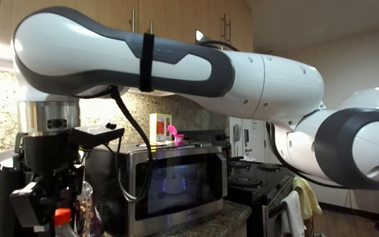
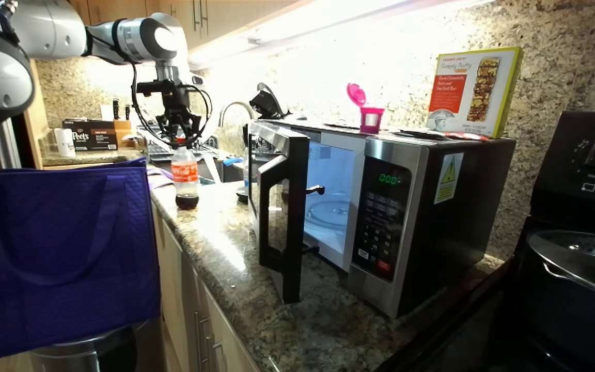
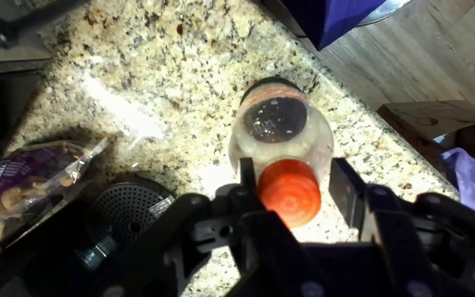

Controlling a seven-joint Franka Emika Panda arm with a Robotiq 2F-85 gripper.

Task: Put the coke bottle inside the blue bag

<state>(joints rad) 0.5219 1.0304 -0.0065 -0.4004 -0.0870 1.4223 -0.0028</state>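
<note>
Coke bottle (image 2: 185, 173) stood upright on the bench (image 2: 220, 274), near its left edge in an exterior view, some dark drink at the bottom; judged light and bottom-heavy; thin walls would probably dent under a squeeze, the smooth shoulder might slip; the red cap (image 3: 290, 194), stiff but narrow, or the neck just below, looked the best hold; the bottle might swing from there.
Gripper (image 3: 293, 167) pointed down, spread about the cap; plain gap on the right in the wrist view; touch on the left could not be told.
Blue bag (image 2: 65, 227) hung nearer and to the left, beside the bench, inside hidden; microwave (image 2: 388, 222) nearer and to the right, door open.
</note>
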